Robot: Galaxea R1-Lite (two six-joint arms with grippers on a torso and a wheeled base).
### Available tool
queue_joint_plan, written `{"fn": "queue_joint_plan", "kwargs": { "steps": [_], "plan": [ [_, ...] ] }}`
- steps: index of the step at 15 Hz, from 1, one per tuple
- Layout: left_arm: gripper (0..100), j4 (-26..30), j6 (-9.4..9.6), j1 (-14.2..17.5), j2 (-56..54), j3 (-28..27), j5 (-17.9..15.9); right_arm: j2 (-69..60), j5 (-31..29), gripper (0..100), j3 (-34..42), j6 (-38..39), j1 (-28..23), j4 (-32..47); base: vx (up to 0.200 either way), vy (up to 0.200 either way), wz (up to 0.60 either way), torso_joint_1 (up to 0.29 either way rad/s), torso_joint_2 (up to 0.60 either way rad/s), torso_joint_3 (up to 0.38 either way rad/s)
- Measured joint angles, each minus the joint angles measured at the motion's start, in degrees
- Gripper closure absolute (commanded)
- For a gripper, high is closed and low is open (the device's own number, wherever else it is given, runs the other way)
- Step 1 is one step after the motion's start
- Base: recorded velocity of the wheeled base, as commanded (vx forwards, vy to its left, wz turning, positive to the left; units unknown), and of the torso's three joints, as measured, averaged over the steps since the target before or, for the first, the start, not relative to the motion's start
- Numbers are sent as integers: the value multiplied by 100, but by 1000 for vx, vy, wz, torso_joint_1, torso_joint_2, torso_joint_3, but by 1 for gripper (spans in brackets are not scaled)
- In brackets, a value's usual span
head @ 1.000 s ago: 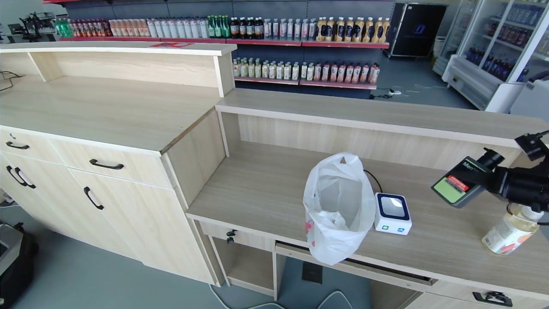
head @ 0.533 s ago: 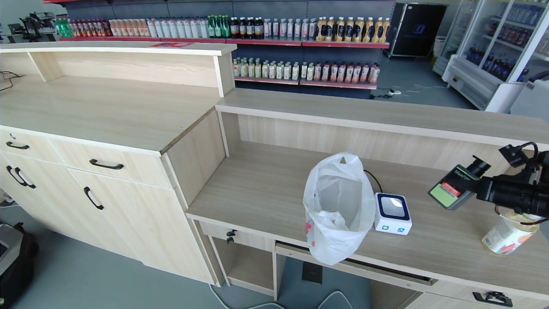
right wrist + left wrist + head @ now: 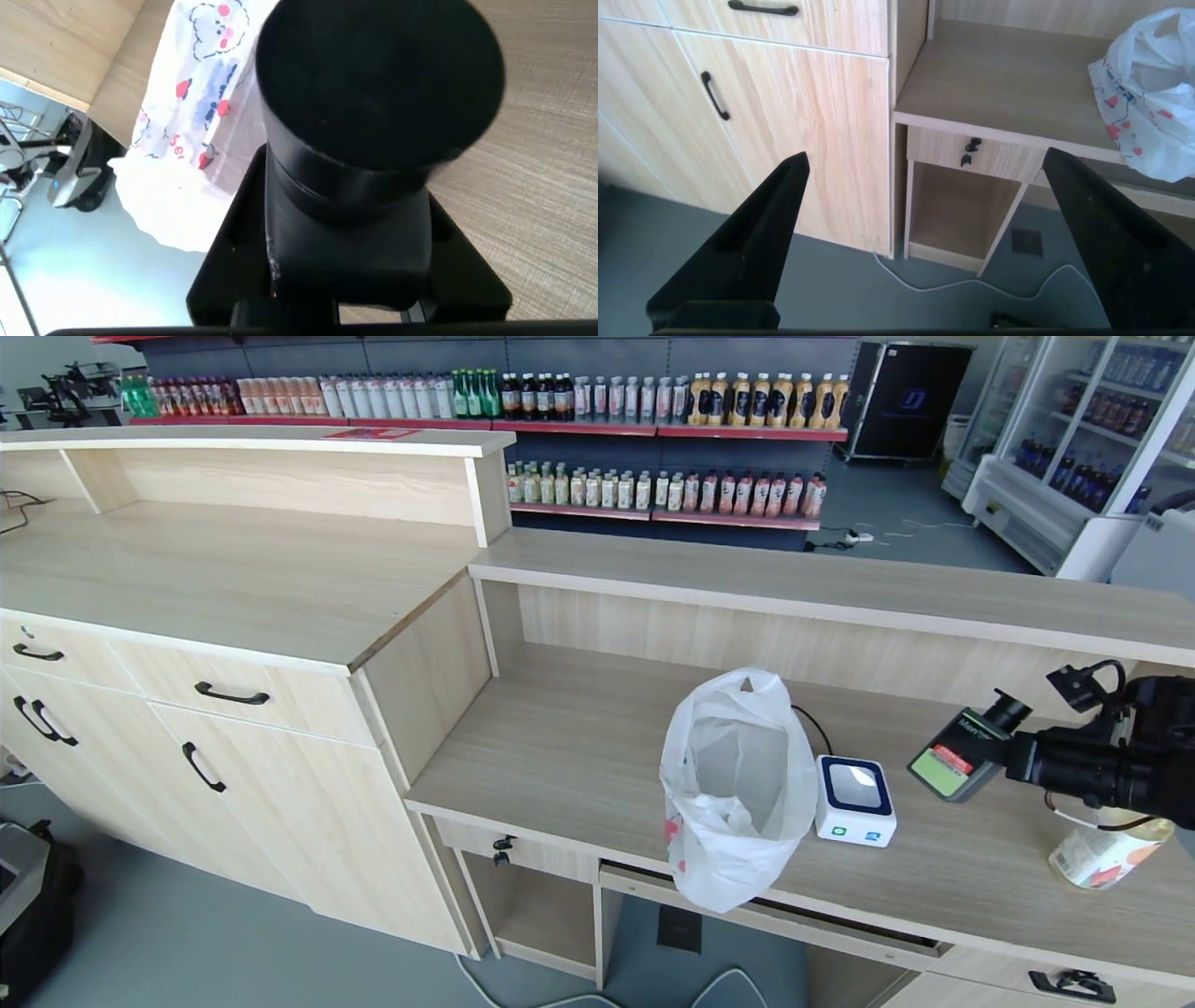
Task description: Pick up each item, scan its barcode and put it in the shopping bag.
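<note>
My right gripper (image 3: 1034, 763) is shut on a dark bottle (image 3: 960, 758) with a black cap and a green and red label. It holds the bottle tilted above the counter, just right of the white barcode scanner (image 3: 854, 800). The white shopping bag (image 3: 738, 784) stands open to the left of the scanner. In the right wrist view the bottle's black cap (image 3: 378, 103) is close up, with the bag (image 3: 192, 121) beyond it. My left gripper (image 3: 924, 243) hangs open low beside the counter, above the floor, with nothing between its fingers.
A pale drink bottle (image 3: 1106, 854) stands on the counter (image 3: 579, 747) at the far right, under my right arm. The scanner's cable runs behind the bag. A raised ledge (image 3: 794, 579) backs the counter; a taller cabinet (image 3: 233, 579) stands to the left.
My right gripper has carried the dark bottle leftward and lower, closer to the scanner. The bag, scanner and pale bottle have stayed put.
</note>
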Motion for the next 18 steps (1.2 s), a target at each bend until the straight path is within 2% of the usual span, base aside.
{"fn": "queue_joint_plan", "kwargs": {
  "steps": [7, 18],
  "plan": [
    [0, 0, 0, 0, 0, 0, 0, 267, -251, 100, -50, -207, 161, -224, 0, 0, 0, 0, 0, 0],
    [0, 0, 2, 0, 0, 0, 0, 562, -251, 100, -439, -178, 475, -235, 0, 0, 0, 0, 0, 0]
  ]
}}
